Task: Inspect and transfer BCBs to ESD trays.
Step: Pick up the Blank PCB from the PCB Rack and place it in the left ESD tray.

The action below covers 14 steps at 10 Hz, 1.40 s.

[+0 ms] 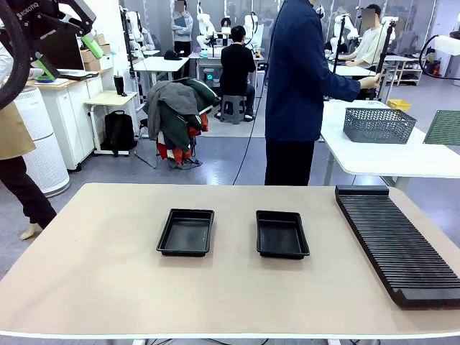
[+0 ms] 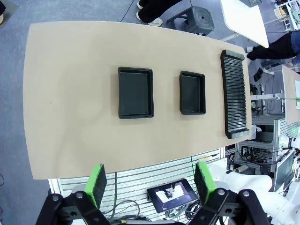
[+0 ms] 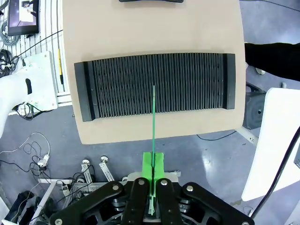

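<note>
Holding a BCB (image 3: 153,122) edge-on between its closed fingers, the right gripper (image 3: 153,165) hangs high over the slotted rack (image 3: 117,86) at the robot's right end of the table (image 3: 154,28). In its wrist view the BCB is a thin green line running straight out from the pads, parallel to the rack's ribs. In the front view the same BCB (image 1: 443,128) shows its broad face at the picture's right edge, well above the tabletop. The coming move, as I judge it, turns on both trays lying to the robot's left of the rack. The right tray (image 1: 282,234) is near the rack and the left tray (image 1: 186,231) lies beyond it, toward the table's middle; neither has a board in it. So the BCB must travel leftward from the hand, and the right tray is the shorter reach. Each tray's long axis runs from the robot's side toward the far side, like the rack's, and its floor lies flat, while the BCB stands on edge. It would have to be tipped flat and its long side lined up with the tray's. The left gripper (image 2: 150,183) hovers high on the robot's side of the table, jaws spread wide with nothing between them, looking down on both trays.
</note>
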Each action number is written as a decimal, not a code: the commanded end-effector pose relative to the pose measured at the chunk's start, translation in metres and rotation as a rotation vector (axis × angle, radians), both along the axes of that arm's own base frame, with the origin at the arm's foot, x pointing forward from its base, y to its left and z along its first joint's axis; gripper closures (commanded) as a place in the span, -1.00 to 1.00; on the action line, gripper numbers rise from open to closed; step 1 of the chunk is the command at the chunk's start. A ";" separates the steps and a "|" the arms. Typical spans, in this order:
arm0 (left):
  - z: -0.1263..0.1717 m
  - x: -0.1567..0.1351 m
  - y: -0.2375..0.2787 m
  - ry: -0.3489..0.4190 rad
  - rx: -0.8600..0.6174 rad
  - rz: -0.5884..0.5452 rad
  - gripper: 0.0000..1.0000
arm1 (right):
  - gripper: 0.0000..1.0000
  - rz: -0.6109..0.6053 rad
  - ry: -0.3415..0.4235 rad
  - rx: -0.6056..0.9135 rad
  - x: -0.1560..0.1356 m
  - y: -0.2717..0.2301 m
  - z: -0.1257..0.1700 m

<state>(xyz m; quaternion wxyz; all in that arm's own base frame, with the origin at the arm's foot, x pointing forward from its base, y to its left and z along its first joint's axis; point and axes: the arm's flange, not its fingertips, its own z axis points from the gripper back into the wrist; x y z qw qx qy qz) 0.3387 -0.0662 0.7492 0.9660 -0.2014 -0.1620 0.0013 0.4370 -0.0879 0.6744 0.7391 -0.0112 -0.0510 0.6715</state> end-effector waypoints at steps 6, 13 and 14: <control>-0.001 0.000 0.000 0.001 -0.002 0.001 -1.00 | 0.96 -0.236 0.100 0.139 0.001 0.017 -0.015; -0.001 0.000 0.000 0.001 -0.002 0.001 -1.00 | 0.96 -1.002 0.467 0.635 -0.038 0.191 -0.109; -0.001 0.000 0.000 0.001 -0.002 0.001 -1.00 | 0.96 -1.082 0.547 0.711 -0.033 0.225 -0.142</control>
